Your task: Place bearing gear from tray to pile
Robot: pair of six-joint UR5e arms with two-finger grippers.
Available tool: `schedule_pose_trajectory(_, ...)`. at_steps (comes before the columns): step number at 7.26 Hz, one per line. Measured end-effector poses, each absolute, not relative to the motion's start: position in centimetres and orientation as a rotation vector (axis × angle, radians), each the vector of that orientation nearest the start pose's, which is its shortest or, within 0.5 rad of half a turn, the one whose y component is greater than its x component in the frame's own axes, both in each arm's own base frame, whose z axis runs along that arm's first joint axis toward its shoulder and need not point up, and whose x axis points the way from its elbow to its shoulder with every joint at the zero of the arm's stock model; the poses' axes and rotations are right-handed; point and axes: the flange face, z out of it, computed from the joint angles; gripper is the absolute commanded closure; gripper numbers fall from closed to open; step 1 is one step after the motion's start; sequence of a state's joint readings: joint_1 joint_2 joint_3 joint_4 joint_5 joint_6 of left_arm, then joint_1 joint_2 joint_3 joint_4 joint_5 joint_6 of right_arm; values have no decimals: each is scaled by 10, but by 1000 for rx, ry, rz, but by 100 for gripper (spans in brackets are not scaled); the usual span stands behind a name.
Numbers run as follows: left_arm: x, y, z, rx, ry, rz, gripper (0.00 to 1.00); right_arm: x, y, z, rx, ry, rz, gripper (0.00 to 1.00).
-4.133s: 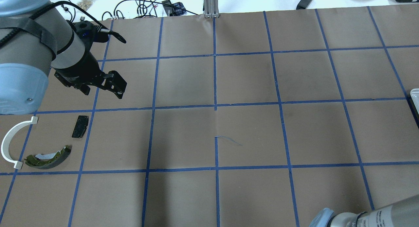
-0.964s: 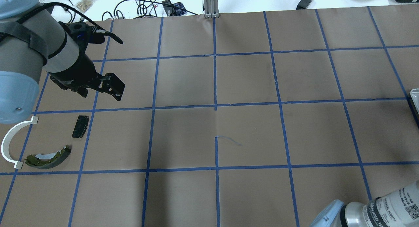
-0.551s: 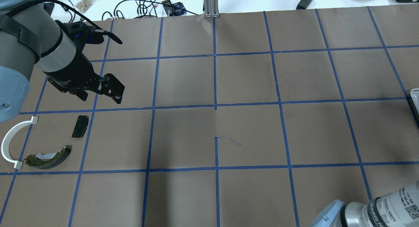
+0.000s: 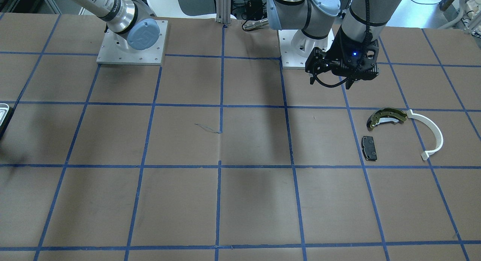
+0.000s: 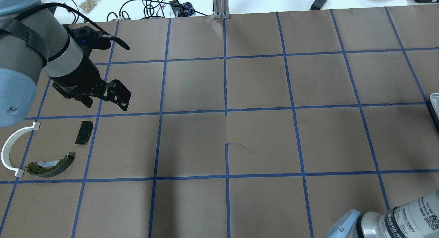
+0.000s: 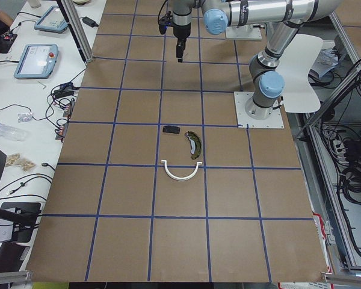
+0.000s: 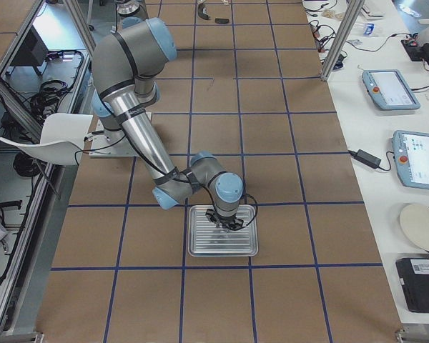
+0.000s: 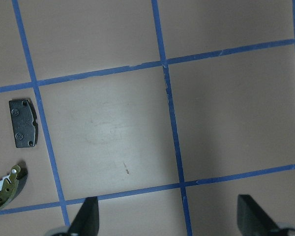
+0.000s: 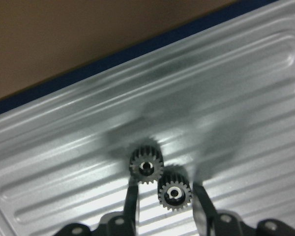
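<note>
Over the tray (image 9: pixel 64 147), I find the right gripper (image 9: pixel 165 191) spread, its fingers (image 9: pixel 131 199) either side of one bearing gear (image 9: pixel 174 194), not visibly clamped on it; a second gear (image 9: pixel 146 166) lies just beside. The left gripper (image 8: pixel 169 216) hangs released near the pile (image 5: pixel 51 161).

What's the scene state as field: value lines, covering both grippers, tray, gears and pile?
left gripper: open, empty, raised over the table
right gripper: open, low over the tray, fingers either side of the near gear
tray: holds two gears
near gear: flat on the tray, not lifted
second gear: right beside it, contact unclear
pile: brake shoe, white half-ring, black pad
gear in pile: none yet
</note>
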State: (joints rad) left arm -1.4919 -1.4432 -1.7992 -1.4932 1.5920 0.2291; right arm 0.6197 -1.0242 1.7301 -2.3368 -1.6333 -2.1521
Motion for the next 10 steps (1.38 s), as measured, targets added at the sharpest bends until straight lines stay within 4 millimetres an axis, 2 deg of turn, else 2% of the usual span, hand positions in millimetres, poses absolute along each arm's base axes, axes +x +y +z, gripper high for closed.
schedule_pose_trajectory(3, -94, -440, 439, 235, 3086, 58, 0, -435, -466, 179, -1799, 2649, 99, 85)
schedule_pose_trajectory(5, -92, -439, 435, 232, 3077, 75, 0, -434, -468, 185, -1800, 2660, 104, 89)
schedule_pose_trajectory(6, -91, -439, 431, 230, 3071, 75, 0, -432, -468, 195, -1765, 2695, 103, 89)
schedule_pose_trajectory(7, -90, -440, 429, 229, 3066, 63, 0, -425, -468, 214, -1661, 2769, 94, 89)
schedule_pose_trajectory(8, -89, -441, 429, 227, 3057, 56, 0, -404, -474, 242, -1521, 2853, 79, 89)
schedule_pose_trajectory(9, -87, -441, 429, 225, 3044, 56, 0, -363, -489, 271, -1393, 2920, 67, 89)
schedule_pose_trajectory(10, -84, -441, 430, 214, 3037, 54, 0, -307, -509, 297, -1263, 2976, 61, 89)
